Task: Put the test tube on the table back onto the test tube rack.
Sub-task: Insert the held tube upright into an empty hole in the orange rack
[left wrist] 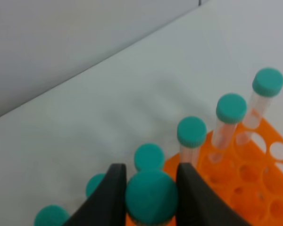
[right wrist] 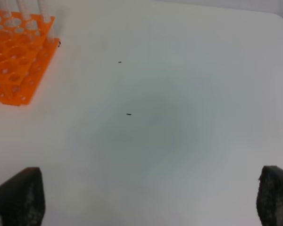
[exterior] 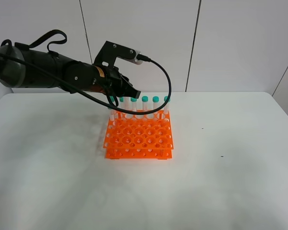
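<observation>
The test tube, clear with a teal cap, sits between the two black fingers of my left gripper, which is shut on its cap. In the exterior high view my left gripper hovers over the back left part of the orange test tube rack. Several other teal-capped tubes stand upright in the rack's back row. In the right wrist view my right gripper is open, with nothing but bare white table between its fingers. It is well away from the rack.
The black left arm and its cable reach in from the left, above the table. Grey wall panels stand behind the table's far edge. Two small dark specks mark the tabletop right of the rack.
</observation>
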`<action>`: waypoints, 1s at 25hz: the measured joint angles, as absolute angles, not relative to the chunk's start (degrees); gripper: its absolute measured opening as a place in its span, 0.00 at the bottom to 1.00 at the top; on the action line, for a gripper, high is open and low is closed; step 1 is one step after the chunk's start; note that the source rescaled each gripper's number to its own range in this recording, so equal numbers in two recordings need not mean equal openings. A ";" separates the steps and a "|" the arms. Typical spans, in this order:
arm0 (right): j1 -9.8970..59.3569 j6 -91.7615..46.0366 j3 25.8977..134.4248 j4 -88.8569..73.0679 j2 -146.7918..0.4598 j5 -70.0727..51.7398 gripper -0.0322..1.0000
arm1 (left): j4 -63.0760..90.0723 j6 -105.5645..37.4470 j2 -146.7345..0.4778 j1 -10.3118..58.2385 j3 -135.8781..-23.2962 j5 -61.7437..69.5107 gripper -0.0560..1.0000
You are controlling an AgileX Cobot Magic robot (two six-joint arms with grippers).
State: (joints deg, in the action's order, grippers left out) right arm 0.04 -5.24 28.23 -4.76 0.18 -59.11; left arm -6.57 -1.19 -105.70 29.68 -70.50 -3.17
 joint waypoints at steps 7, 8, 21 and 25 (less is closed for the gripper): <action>0.04 -5.24 28.23 -4.76 0.18 -59.11 1.00 | -6.69 0.30 -102.92 29.68 -63.86 -12.25 0.06; 0.04 -5.24 28.23 -4.76 0.18 -59.11 1.00 | -6.69 0.30 -102.92 29.68 -62.96 -12.25 0.06; 0.04 -5.24 28.23 -4.98 0.18 -59.11 1.00 | -6.74 -0.67 -104.56 29.04 -62.04 -12.46 0.06; 0.04 -5.24 28.23 -5.11 0.18 -59.11 1.00 | -6.74 -1.25 -105.07 29.04 -62.04 -12.42 0.06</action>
State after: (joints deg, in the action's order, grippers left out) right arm 0.04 -5.24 28.23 -5.11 0.18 -59.11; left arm -6.74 -1.25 -105.07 29.04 -62.04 -12.42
